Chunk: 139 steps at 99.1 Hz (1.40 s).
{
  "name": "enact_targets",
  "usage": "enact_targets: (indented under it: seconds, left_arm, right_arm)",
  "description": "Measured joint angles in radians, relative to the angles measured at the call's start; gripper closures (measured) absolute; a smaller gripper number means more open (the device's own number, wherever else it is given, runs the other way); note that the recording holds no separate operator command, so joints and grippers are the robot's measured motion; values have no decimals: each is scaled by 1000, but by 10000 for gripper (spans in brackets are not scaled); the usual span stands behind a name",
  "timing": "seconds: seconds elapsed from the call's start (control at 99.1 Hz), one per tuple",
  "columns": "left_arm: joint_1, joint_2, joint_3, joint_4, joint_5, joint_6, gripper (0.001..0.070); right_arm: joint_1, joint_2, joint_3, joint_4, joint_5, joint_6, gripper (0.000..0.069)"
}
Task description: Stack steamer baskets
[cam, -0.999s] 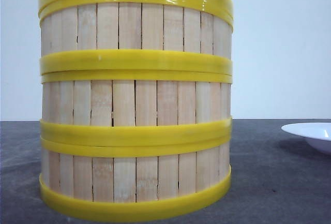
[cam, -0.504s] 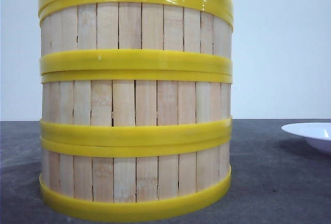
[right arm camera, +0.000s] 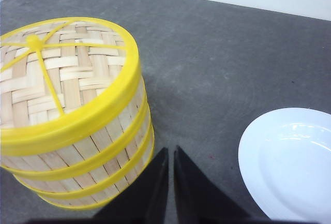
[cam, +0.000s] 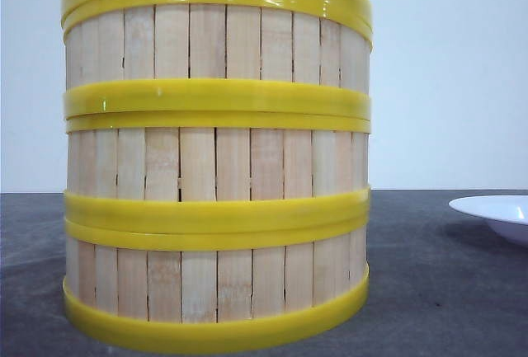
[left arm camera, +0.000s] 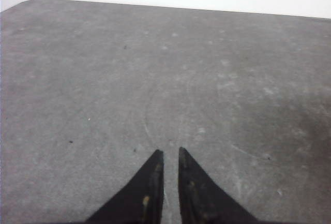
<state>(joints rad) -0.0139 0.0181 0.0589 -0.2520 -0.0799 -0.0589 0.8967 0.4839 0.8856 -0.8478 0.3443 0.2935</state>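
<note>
Three steamer baskets stand stacked in one tower, filling the front view: the top one (cam: 216, 44), the middle one (cam: 216, 159) and the bottom one (cam: 216, 283) on the table. In the right wrist view the same tower (right arm camera: 111, 149) carries a flat woven lid (right arm camera: 62, 74) with a yellow rim. My right gripper (right arm camera: 171, 149) is held up away from the tower, shut and holding nothing. My left gripper (left arm camera: 170, 151) is shut over bare table, with no basket in its view. Neither gripper shows in the front view.
A white plate (right arm camera: 295, 162) lies on the dark grey table (left arm camera: 155, 69) to the right of the tower, also seen at the front view's right edge as the plate (cam: 499, 213). The table's far edge meets a pale wall.
</note>
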Motion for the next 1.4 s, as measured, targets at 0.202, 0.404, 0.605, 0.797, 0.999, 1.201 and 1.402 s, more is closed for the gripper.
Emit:
enact_targets:
  seconds: [0.202, 0.404, 0.605, 0.797, 0.999, 1.201, 1.402]
  left_arm:
    - [0, -14, -9, 25, 0, 14, 685]
    - [0, -14, -10, 26, 0, 40, 685]
    - [0, -14, -10, 27, 0, 42, 685]
    - [0, -14, -10, 27, 0, 42, 685]
    - [0, -14, -10, 27, 0, 44, 685]
    - [0, -14, -10, 27, 0, 44, 685]
    - [0, -14, -10, 27, 0, 44, 685]
  right_arm:
    - [0, 0, 0, 0, 0, 0, 676]
    - [0, 0, 0, 0, 0, 0, 676]
    - [0, 0, 0, 0, 0, 0, 676]
    - [0, 0, 0, 0, 0, 0, 676]
    - [0, 0, 0, 0, 0, 0, 676]
    - [0, 0, 0, 0, 0, 0, 676]
    - [0, 0, 0, 10, 35, -38, 676]
